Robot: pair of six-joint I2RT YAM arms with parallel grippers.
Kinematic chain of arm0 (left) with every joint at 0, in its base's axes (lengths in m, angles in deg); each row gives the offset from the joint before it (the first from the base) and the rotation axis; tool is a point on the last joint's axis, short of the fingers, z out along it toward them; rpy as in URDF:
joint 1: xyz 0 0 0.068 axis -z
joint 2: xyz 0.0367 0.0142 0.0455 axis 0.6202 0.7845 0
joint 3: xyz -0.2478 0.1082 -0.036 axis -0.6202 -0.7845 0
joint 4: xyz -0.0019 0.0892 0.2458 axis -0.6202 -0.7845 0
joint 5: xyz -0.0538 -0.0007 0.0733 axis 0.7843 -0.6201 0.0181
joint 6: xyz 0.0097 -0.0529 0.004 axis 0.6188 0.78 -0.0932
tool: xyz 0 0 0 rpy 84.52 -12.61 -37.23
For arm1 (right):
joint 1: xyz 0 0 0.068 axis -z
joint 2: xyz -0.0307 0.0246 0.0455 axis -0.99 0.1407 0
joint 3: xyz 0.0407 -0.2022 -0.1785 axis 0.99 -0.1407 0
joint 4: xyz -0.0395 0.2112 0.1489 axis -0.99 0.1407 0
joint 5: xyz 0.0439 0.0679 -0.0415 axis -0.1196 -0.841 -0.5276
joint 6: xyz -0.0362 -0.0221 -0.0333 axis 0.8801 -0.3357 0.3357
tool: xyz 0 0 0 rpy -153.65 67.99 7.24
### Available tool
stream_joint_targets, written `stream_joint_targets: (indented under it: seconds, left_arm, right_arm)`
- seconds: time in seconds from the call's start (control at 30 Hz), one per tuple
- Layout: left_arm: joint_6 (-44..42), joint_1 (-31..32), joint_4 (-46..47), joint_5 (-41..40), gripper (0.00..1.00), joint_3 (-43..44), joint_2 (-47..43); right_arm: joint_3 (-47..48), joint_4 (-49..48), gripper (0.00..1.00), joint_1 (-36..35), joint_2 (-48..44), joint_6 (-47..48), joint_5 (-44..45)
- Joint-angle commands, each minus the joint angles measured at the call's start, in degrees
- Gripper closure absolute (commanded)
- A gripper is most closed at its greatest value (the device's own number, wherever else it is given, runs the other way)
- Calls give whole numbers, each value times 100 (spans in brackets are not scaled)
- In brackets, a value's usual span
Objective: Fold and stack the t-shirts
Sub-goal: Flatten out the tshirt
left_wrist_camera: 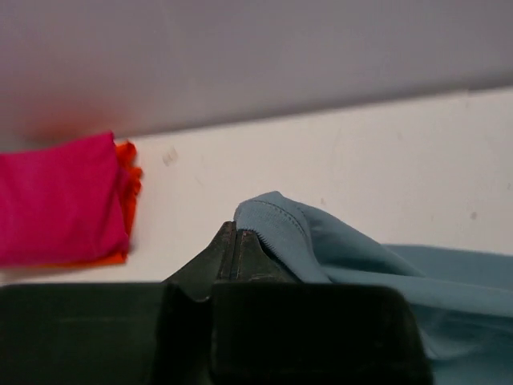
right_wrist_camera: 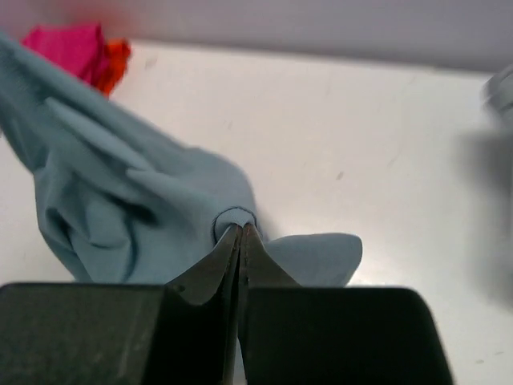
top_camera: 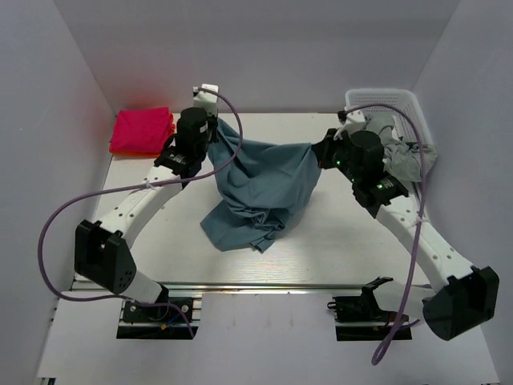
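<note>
Teal-blue t-shirt (top_camera: 260,180) stretched between left gripper (left_wrist_camera: 238,233) and right gripper (right_wrist_camera: 240,231), both clamping it

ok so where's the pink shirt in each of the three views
Top view: pink shirt, folded, upper left.
Left wrist: pink shirt at the left edge, mid-height.
Right wrist: pink shirt in the top left corner, blurred.
Shared landmark: the blue shirt, in all three.

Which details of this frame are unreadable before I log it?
- Top external: the arms' own wrists hide where left gripper and right gripper pinch the teal t-shirt.
- Left wrist: the pink t-shirt covers the orange t-shirt except an edge.
- Right wrist: grey cloth blurred, cut by the right edge.
</note>
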Motion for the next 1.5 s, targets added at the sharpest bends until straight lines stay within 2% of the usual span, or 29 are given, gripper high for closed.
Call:
stream_joint_targets:
  seconds: [0.0, 0.07, 0.17, 0.37, 0.47, 0.6, 0.77, 0.97, 1.2, 1.37, 1.47]
  left_arm:
    - [-254, -50, 202, -420, 100, 533, -420]
    - [-420, -51, 254, -806, 100, 815, -517]
    - [-562, -51, 359, -1063, 100, 1158, -746]
    - [-1002, -51, 561, -1115, 100, 2010, -922]
    - [-1134, -51, 562, -1002, 100, 2327, -1027]
    - [-1256, -51, 614, -527, 100, 2626, -1422]
    - [-1257, 11, 368, 26, 100, 3135, -1739]
    - [-1257, 11, 96, 493, 100, 3338, -2283]
    - [-994, -60, -176, 1327, 100, 3338, -2925]
    - [-651, -60, -659, 2372, 100, 3531, -3111]
    - [-396, -60, -730, 3093, 100, 3698, -2839]
  right_arm:
    - [596, -395, 100, 23, -474, 352, 1113]
    - [859, -448, 100, 23, -588, 580, 1735]
    - [1202, -597, 100, 23, -694, 1089, 1915]
    - [2712, -413, 100, 23, -563, 1950, 1749]
    - [3126, -395, 100, 23, -563, 2171, 1634]
    - [3838, -413, 100, 23, -650, 2514, 1213]
    - [4270, -422, 100, 23, -870, 2690, 528]
    - [4841, -378, 100, 32, -1125, 2804, 413]
    - [5062, -96, 100, 40, -1546, 2655, -597]
    - [4835, -17, 100, 40, -1863, 2453, -695]
    - [4562, 35, 100, 49, -1916, 2400, -765]
